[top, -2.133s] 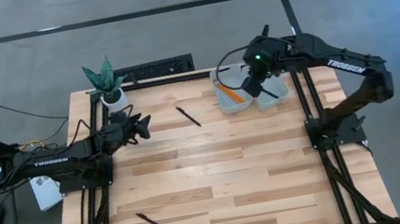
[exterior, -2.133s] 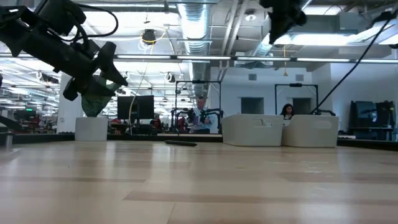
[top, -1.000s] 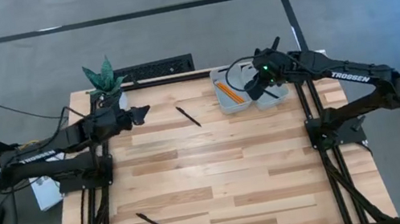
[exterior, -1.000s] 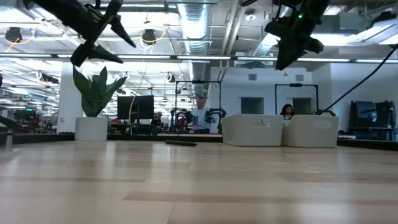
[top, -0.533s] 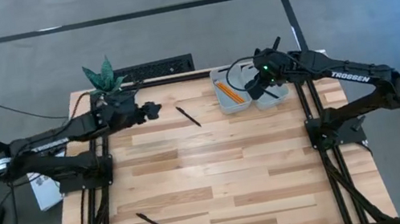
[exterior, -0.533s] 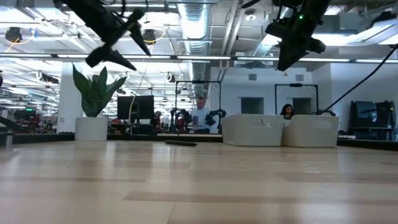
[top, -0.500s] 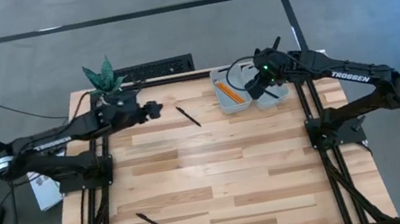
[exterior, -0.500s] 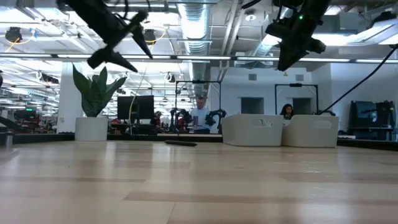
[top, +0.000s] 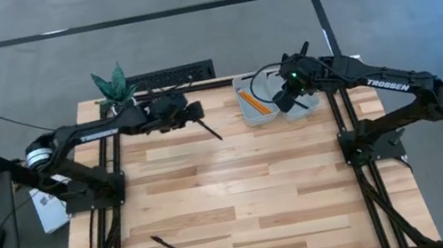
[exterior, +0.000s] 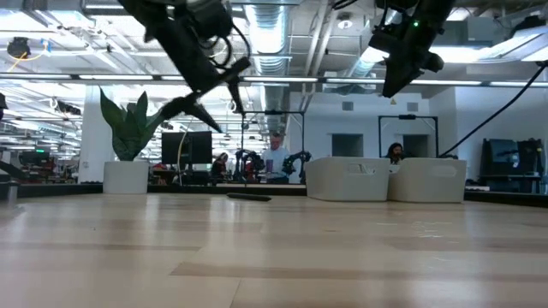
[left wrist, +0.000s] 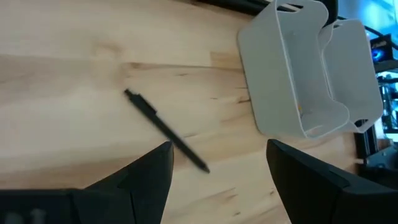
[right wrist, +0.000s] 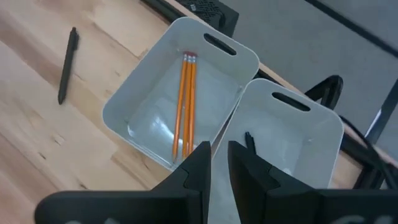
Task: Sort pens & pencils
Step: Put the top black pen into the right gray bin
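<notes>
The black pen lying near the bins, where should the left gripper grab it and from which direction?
Grip the pen around its middle, coming straight down with the open left gripper. It lies flat on bare table, slim and diagonal, so set the fingers across its length.

The left end effector [left wrist: 214, 163] hangs raised with fingers spread wide apart, while the right end effector [right wrist: 219, 167] hovers raised, fingers nearly closed and holding nothing.

A pale wood counter [top: 241, 184] stands on a grey floor [top: 188, 30] crossed by dark lines. Beyond it, bright ceiling lights [exterior: 479, 53], exposed ducts [exterior: 267, 26] and distant monitors [exterior: 188, 147] fill an open workroom.
</notes>
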Controlling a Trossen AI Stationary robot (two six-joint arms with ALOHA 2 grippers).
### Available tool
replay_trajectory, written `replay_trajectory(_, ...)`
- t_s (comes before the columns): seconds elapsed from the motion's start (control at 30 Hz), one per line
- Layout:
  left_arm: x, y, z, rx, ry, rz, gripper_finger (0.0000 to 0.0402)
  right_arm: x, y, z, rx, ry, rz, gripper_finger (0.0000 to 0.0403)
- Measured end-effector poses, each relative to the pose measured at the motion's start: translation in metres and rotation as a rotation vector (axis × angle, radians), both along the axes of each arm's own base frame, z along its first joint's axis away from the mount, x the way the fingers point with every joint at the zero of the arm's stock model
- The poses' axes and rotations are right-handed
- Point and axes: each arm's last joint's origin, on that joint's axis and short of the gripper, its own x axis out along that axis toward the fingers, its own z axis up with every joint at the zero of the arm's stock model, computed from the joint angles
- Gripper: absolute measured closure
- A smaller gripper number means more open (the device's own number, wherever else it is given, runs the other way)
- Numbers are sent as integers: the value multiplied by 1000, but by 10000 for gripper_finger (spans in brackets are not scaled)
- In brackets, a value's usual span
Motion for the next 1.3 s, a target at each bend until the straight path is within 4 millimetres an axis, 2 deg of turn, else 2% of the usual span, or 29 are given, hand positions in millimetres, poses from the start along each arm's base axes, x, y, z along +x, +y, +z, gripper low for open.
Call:
replay_trajectory(0.3,28,25,-1,-83,-6,81,153,0,0,0,-24,31,53,325)
replay_trajectory(0.43,30,30,0,-160,46,111,153,0,0,0,-33,43,73,325)
replay_trajectory(0.6,26,29,4,-170,133,164,153,0,0,0,-40,51,89,325)
replay_trajectory(0.97,28,30,13,-188,109,201,153,1,-1,1,-50,42,95,325)
replay_trajectory(1.07,31,32,7,-201,120,212,153,1,-1,1,-50,42,95,325)
replay_trajectory(1.3,44,37,-25,-289,179,221,153,1,-1,1,-53,44,100,325)
